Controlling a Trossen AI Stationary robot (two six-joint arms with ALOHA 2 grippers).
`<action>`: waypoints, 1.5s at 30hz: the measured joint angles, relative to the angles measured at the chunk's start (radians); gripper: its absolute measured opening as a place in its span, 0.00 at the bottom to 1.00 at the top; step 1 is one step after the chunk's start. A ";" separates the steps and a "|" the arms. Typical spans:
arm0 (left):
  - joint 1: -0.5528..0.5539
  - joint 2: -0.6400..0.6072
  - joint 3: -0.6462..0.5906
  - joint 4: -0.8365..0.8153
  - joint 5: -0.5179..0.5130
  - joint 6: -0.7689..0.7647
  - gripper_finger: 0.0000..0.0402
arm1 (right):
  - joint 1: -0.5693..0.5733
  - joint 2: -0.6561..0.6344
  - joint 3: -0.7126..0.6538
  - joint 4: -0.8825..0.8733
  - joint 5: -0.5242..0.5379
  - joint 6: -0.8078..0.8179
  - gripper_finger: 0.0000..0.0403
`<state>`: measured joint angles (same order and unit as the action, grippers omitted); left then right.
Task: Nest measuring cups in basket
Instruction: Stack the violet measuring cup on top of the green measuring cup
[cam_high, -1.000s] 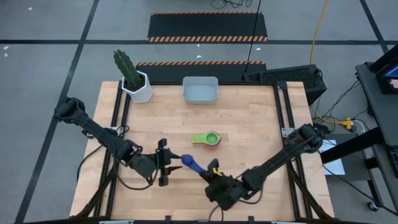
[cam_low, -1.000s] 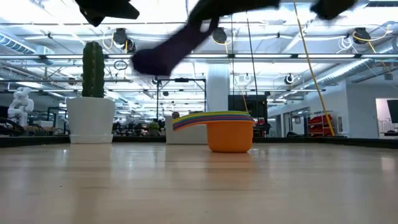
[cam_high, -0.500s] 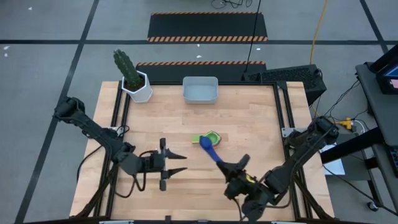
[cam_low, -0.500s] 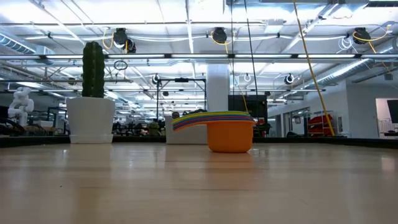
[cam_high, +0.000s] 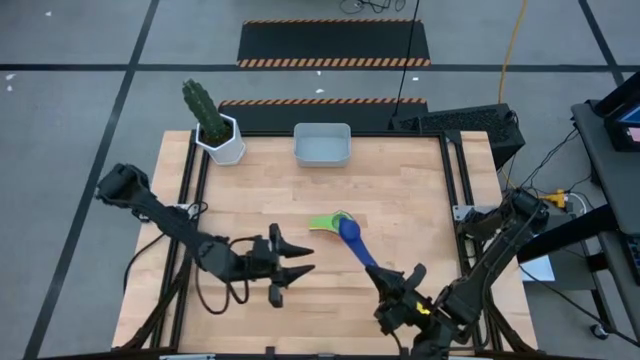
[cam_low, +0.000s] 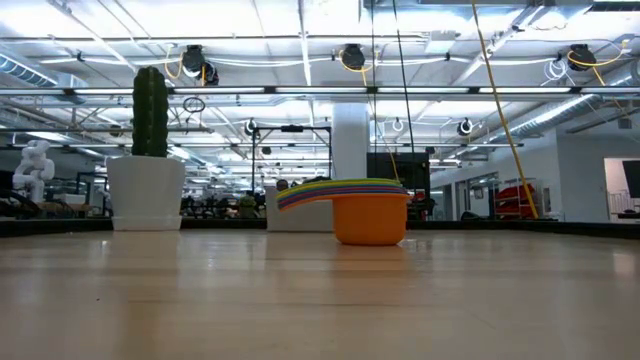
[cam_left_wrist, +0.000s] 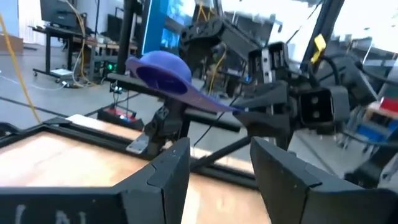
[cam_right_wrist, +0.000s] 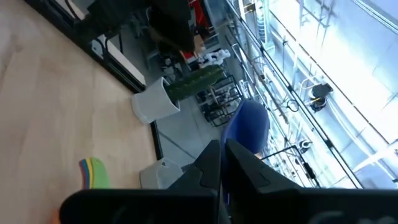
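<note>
Gripping the blue cup (cam_high: 349, 232), right gripper (cam_high: 385, 281) raised.

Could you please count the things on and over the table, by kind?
stack of nested measuring cups: 1 (the cups in it cannot be counted)
dark blue measuring cup, held by the right end effector: 1
basket: 1
cactus pot: 1
Total: 4

dark blue cup (cam_high: 351, 233), orange cup (cam_low: 371, 219), pale basket (cam_high: 322, 146)
</note>
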<state>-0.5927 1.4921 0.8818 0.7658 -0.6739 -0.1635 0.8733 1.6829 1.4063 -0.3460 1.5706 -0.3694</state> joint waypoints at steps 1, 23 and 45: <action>0.005 0.019 0.000 0.039 0.000 -0.004 0.43 | 0.000 0.000 0.000 0.011 0.000 -0.006 0.00; 0.119 0.302 0.138 0.241 0.369 0.083 0.43 | 0.017 -0.006 0.000 0.572 -0.161 -0.181 0.00; 0.058 0.391 0.276 0.360 0.429 0.320 0.43 | 0.059 -0.006 -0.388 1.822 -0.921 -0.550 0.00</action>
<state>-0.5346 1.8832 1.1576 1.1256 -0.2450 0.1568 0.9319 1.6772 1.0178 1.4759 0.6495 -0.9198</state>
